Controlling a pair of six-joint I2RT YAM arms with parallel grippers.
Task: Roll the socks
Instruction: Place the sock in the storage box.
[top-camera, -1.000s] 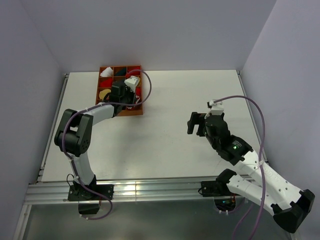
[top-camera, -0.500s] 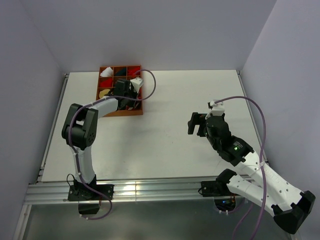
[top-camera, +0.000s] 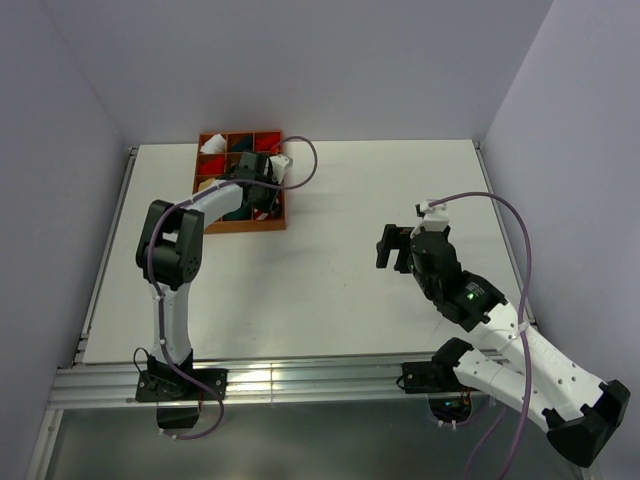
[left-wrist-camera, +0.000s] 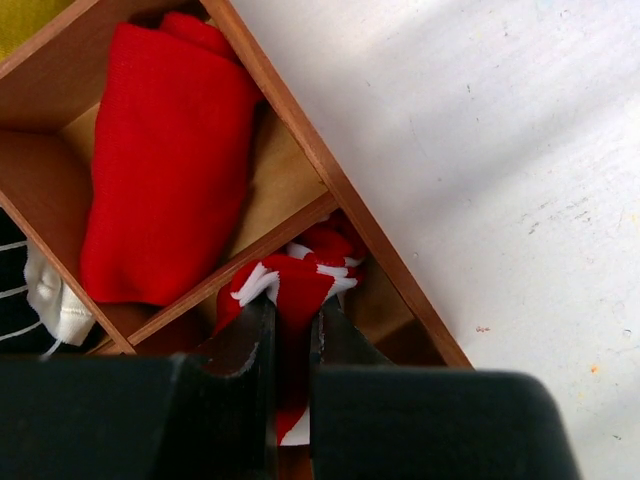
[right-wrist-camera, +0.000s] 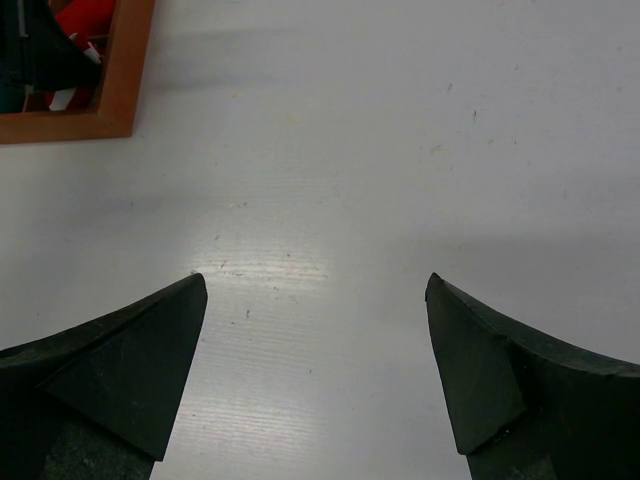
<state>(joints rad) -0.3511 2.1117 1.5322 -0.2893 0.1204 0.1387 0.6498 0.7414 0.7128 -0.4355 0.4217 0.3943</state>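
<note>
Clamps the red-and-white sock (left-wrist-camera: 318, 255) in the left end effector (left-wrist-camera: 290, 318), straight below in the wooden tray (left-wrist-camera: 335, 185) — right end effector (right-wrist-camera: 315, 285) gaping, well apart.

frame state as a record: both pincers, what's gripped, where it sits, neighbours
left pincer: shut on red-and-white striped sock
sock location: inside a compartment of the wooden divided tray, against the outer wall beside the table
sock state: bunched, pinched between the fingers; lifted or not, cannot tell
adjacent compartment: plain red fabric bundle
right pincer: open, nothing between the fingers
right pincer location: above the bare white table, apart from the tray
</note>
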